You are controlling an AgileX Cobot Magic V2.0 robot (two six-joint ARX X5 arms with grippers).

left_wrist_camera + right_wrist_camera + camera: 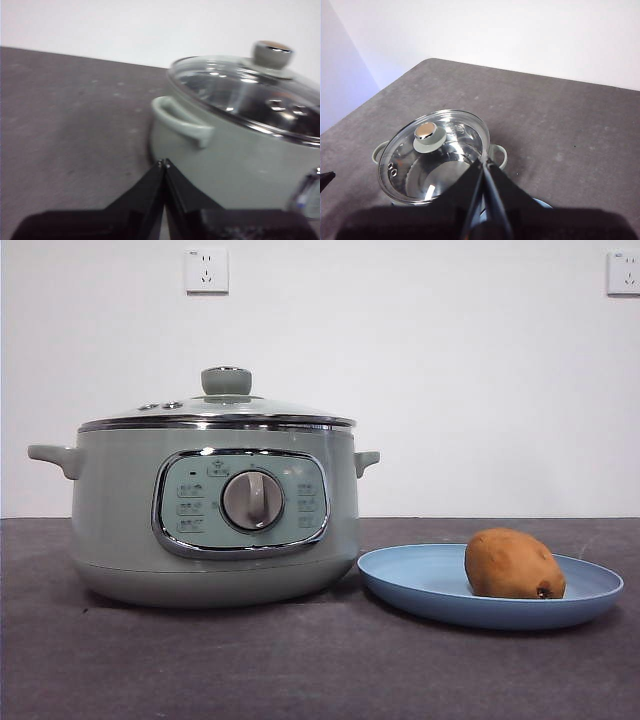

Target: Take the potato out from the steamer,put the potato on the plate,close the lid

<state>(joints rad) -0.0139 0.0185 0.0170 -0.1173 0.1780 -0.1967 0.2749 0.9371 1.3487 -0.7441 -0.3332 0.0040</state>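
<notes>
The sage-green steamer (215,510) stands at the left of the table with the glass lid (222,408) resting closed on it. The brown potato (512,565) lies on the light-blue plate (420,580) to the steamer's right. My left gripper (163,162) is shut and empty, low beside the steamer (235,150) near its side handle. My right gripper (484,162) is shut and empty, high above the steamer (492,152) and its lid (434,155). Neither gripper shows in the front view.
The dark grey table (300,670) runs to a white wall with two sockets (206,270). A sliver of the plate (540,202) shows beside my right gripper's jaws. A black tip (325,179) shows at the right wrist view's edge.
</notes>
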